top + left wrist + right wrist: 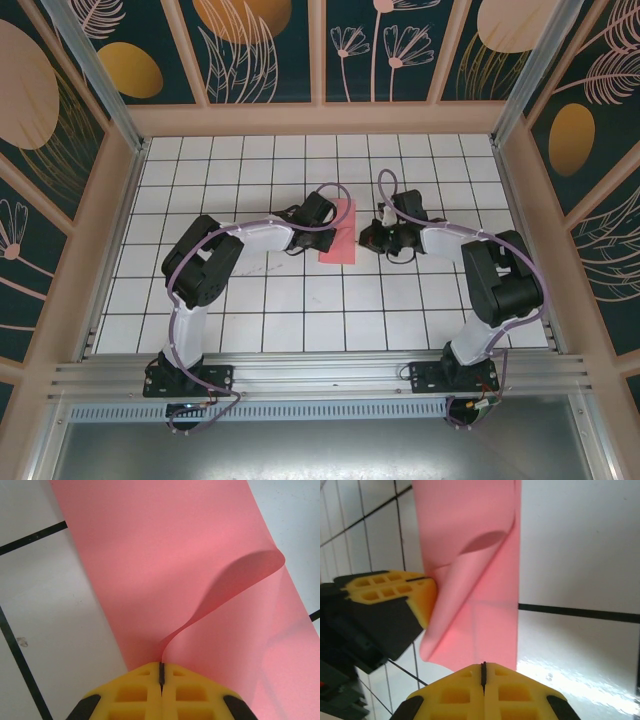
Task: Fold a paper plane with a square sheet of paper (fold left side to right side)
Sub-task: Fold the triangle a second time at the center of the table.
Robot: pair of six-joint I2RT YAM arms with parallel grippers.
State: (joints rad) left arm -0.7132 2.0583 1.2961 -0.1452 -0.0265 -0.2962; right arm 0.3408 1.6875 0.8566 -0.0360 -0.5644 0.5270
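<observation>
Top view: coral paper sheet (341, 243) lies as a narrow strip approx. mid-table (200, 300), a bit nearer the far edge than the near one, well off both side edges. Left gripper (328, 222) is at its left edge, right gripper (366, 238) just beside its right edge.

Left wrist: left gripper (161, 672) is pressed together w/ a curled-up flap of the sheet (150, 555) pinched in the seam.

Right wrist: right gripper (483, 669) is closed, tips beside the sheet's (465, 520) right edge; can't tell if paper is pinched. Left gripper (427, 587) clamps the flap's edge.
</observation>
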